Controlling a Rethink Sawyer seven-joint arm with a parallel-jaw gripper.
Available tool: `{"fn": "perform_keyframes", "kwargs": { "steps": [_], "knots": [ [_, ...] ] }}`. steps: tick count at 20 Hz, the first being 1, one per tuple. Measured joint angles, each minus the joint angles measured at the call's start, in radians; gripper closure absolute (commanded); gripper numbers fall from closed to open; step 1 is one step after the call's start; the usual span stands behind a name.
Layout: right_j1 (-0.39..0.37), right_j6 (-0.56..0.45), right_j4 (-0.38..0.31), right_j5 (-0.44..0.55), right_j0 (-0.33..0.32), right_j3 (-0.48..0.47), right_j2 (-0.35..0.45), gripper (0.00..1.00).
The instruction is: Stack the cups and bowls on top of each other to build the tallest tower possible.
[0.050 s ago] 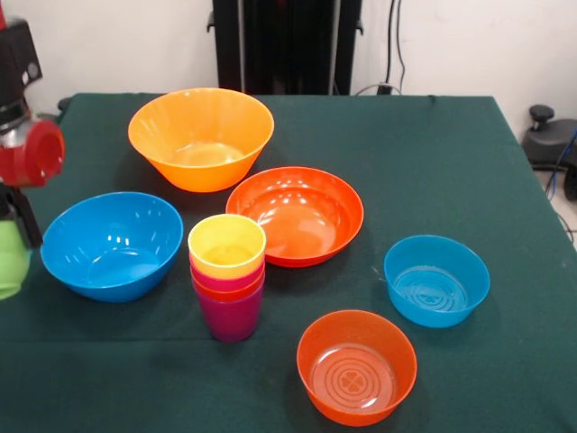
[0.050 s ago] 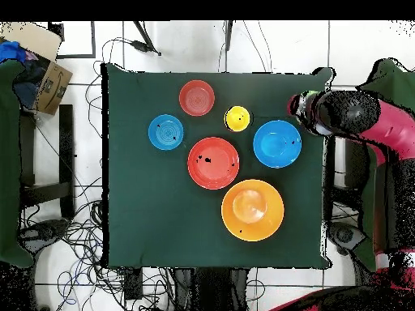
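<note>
Green cloth covers the table (image 1: 433,162); at its edge the gripper (image 1: 11,244) carries the small green bowl (image 1: 9,260), its fingers closed on the rim. Beside it sits the large blue bowl (image 1: 111,244), then the tower (image 1: 227,275) of four cups. Judged step: transporting the bowl; next, centre it above the yellow rim. Both views show the arm (image 2: 381,121) reaching in over the table.
</note>
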Motion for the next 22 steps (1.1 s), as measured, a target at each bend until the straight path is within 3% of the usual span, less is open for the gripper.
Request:
{"fn": "perform_keyframes", "kwargs": {
  "steps": [11,22],
  "knots": [
    [-0.112,0.006,0.089,0.097,0.056,0.035,-0.042,1.0],
    [-0.198,0.087,0.18,0.185,0.135,0.053,-0.121,1.0]
  ]
}}
